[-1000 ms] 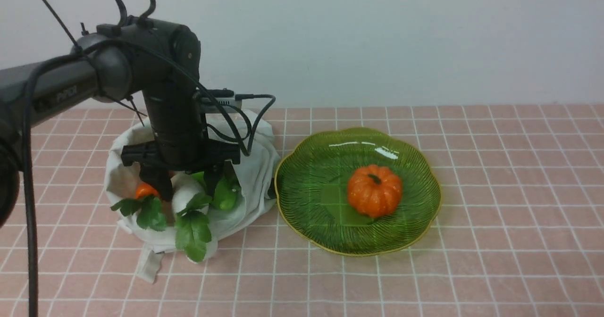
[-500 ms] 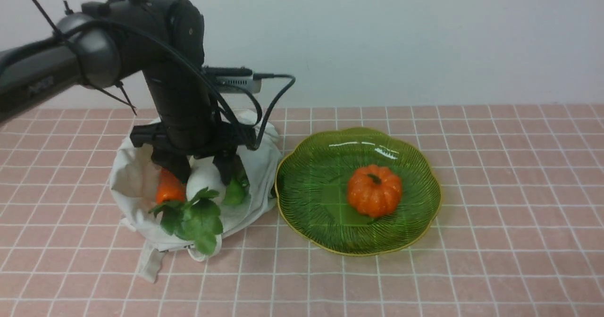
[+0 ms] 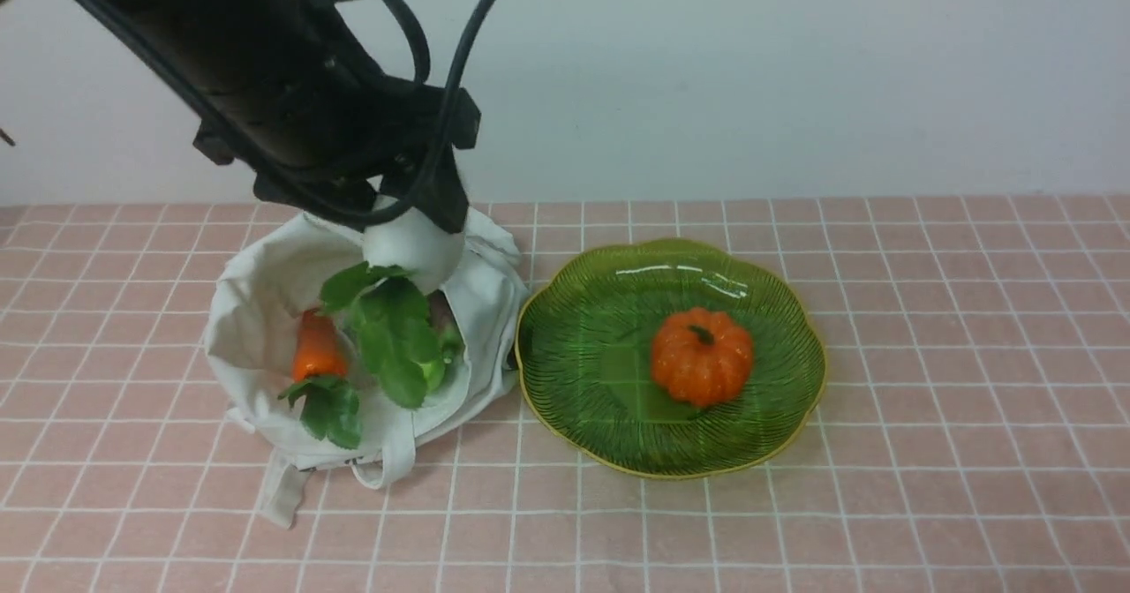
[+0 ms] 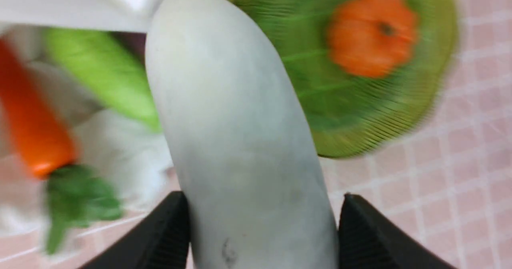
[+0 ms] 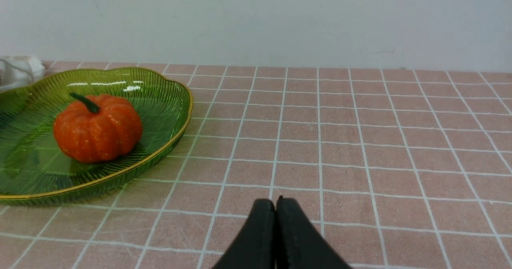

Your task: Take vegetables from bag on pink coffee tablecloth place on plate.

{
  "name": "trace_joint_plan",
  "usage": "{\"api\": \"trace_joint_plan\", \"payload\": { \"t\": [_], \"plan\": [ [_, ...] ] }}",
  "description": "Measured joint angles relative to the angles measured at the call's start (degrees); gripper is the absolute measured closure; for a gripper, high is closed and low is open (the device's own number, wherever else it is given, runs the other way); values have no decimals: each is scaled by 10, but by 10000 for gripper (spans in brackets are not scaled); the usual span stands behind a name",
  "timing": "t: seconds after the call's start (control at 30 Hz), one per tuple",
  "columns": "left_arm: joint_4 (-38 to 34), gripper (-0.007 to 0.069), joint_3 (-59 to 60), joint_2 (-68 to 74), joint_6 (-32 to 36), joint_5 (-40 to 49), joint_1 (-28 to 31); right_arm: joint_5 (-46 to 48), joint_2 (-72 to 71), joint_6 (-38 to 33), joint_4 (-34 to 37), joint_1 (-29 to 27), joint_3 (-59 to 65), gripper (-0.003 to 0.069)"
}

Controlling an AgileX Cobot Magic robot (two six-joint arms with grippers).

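Pumpkin (image 3: 702,357) sits on the green plate (image 3: 618,425)

I see the bag (image 3: 256,311) left of the plate (image 3: 565,381). On my plate sits the pumpkin (image 3: 702,357); the carrot (image 3: 318,348) lies in the bag.

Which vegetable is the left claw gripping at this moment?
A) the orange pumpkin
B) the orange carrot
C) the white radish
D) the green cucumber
C: the left claw has its fingers pressed on both sides of the white radish, whose green leaves hang over the bag in the front view.
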Motion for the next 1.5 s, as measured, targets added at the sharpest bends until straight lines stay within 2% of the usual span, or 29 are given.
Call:
{"api": "trace_joint_plan", "payload": {
  "t": [0.03, 0.17, 0.3, 0.53, 0.83, 0.9, 1.03, 1.17, 1.3, 1.37, 1.4, 1.43, 1.47, 1.5],
  "plan": [
    [-4, 198, 0, 2, 5, -3, -4, 0, 0, 0, 0, 0, 0, 673],
    [-21, 199, 0, 69, 56, -128, -69, 0, 0, 0, 0, 0, 0, 673],
    [-18, 199, 0, 137, 88, -191, -87, 0, 0, 0, 0, 0, 0, 673],
    [-5, 199, 0, 218, 104, -244, -89, 0, 0, 0, 0, 0, 0, 673],
    [-3, 199, 0, 265, 129, -266, -90, 0, 0, 0, 0, 0, 0, 673],
    [-3, 170, 0, 265, 131, -273, -90, 0, 0, 0, 0, 0, 0, 673],
    [-3, 44, -7, 264, 131, -262, -91, 0, 0, 0, 0, 0, 0, 673],
    [5, 8, -48, 250, 129, -191, -91, 0, 0, 0, 0, 0, 0, 673],
    [38, 63, -119, 210, 118, -84, -92, 0, 0, 0, 0, 0, 0, 673],
    [82, 165, -167, 174, 86, -23, -92, 0, 0, 0, 0, 0, 0, 673],
    [89, 186, -174, 168, 79, -17, -92, 0, 0, 0, 0, 0, 0, 673],
    [107, 244, -187, 152, 60, -11, -92, 0, 0, 0, 0, 0, 0, 673],
    [125, 337, -196, 129, 37, -4, -92, 0, 0, 0, 0, 0, 0, 673],
    [130, 351, -196, 121, 35, -3, -92, 0, 0, 0, 0, 0, 0, 673]
  ]
}}
